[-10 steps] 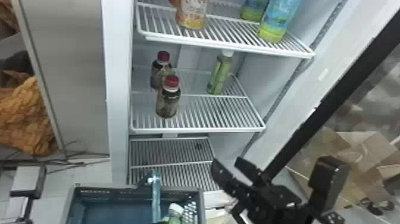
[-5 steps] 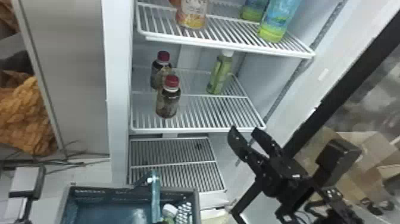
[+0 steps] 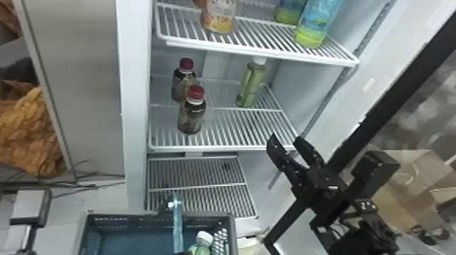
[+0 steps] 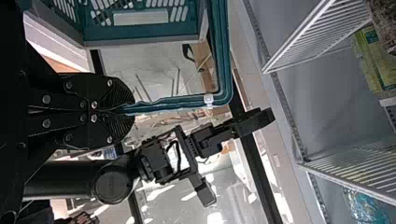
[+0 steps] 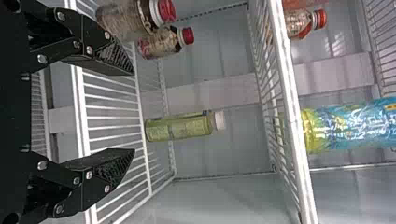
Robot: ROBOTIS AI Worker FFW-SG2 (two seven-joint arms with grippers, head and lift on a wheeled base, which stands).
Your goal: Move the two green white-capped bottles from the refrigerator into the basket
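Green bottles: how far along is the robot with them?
About half done, it seems: one white-capped bottle is in the basket. The left gripper holds the basket's handle; the right gripper is open and empty. Left to move: the other green bottle, on a refrigerator shelf.

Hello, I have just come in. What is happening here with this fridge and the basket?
The robot is moving green bottles from fridge to basket. Its left gripper holds the handle of the basket, where one white-capped bottle lies. Its right gripper is open and empty, by the front of the shelf where the other green bottle stands, not yet taken.
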